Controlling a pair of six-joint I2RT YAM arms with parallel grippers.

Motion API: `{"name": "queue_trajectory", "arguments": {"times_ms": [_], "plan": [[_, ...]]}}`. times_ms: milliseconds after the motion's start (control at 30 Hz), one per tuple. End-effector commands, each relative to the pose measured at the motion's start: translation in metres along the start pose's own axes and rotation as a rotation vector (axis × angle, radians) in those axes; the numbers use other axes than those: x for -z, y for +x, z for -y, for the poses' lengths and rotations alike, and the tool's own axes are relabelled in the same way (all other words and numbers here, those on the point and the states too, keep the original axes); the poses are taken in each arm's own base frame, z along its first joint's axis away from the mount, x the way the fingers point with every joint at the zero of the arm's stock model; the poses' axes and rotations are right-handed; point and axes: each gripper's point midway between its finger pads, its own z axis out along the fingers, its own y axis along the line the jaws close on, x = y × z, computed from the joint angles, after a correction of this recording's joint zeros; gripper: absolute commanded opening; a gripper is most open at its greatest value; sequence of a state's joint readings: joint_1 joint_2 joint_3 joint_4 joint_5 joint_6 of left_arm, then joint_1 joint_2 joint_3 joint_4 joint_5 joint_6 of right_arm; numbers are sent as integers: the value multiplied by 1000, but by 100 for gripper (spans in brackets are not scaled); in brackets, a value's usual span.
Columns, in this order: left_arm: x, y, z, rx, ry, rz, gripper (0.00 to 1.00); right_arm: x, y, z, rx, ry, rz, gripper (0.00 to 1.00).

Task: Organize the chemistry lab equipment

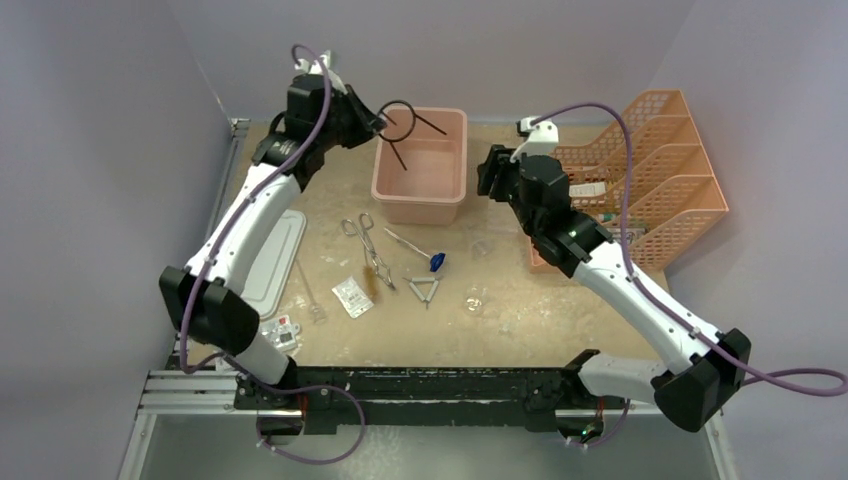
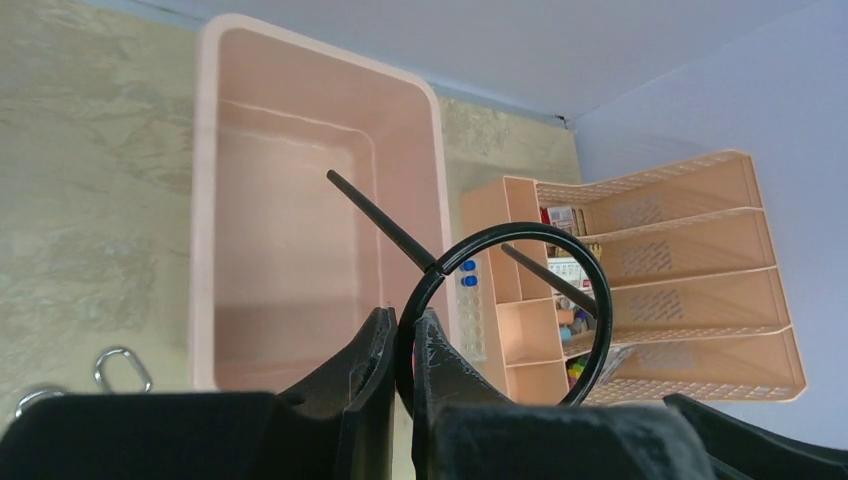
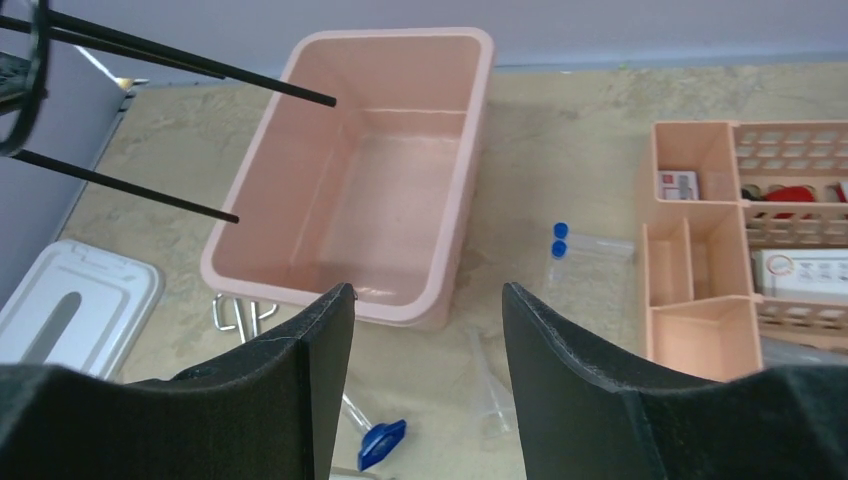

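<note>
The left gripper [image 2: 400, 335] is closed on the rim of the black wire ring [image 2: 510, 228]. The ring is held in the air above the far-left corner of the pink tub [image 1: 420, 208], and its straight stems reach out over the tub's open interior. The inside of the tub shows nothing but bare plastic.

The right gripper [image 3: 428, 300] has its jaws apart with nothing between them. It hangs over the strip of surface between the tub and the orange mesh racks [image 1: 660, 170].

Items lying on the surface [image 1: 520, 320] in front of the tub:
- metal tongs [image 1: 368, 245]
- blue-tipped rod [image 1: 415, 246]
- wire triangle [image 1: 425, 290]
- white packet [image 1: 352, 297]
- small clear glass piece [image 1: 476, 298]

A white lid [image 1: 275, 255] lies flat to the left, with a second packet [image 1: 283, 330] carrying a red mark just in front of it.

A white box with a red label [image 3: 678, 185] sits in a rack compartment. Its print is too small to read, and no brand name is legible anywhere.

The surface is beige and mottled, and plain lilac walls enclose it
</note>
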State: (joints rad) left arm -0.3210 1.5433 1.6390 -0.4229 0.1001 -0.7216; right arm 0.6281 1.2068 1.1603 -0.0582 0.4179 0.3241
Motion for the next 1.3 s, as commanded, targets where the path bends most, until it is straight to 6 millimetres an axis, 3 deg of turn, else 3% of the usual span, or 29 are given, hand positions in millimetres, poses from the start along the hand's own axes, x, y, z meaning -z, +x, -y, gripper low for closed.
{"name": "queue_trajectory", "arguments": {"times_ms": [0,200,467,633,833,1100,1267], "plan": [[-23,-30,28,-20,56,99,0,11,-15,25,-37,79,59,59],[-81,2,6,-112,1,-40,0,17,-14,42,-39,119,70,59],[-125,40,-41,-301,-108,-231,0,14,-13,45,-29,124,58,60],[-150,55,-54,-313,-73,-264,0,9,-11,44,-24,124,45,60],[-170,58,-59,-374,-7,-269,0,1,-9,43,-9,127,27,60],[-192,43,-97,-354,-117,-223,0,-15,-11,45,25,149,11,60],[-198,39,-106,-360,-157,-198,3,-25,-10,46,25,152,-3,60]]}}
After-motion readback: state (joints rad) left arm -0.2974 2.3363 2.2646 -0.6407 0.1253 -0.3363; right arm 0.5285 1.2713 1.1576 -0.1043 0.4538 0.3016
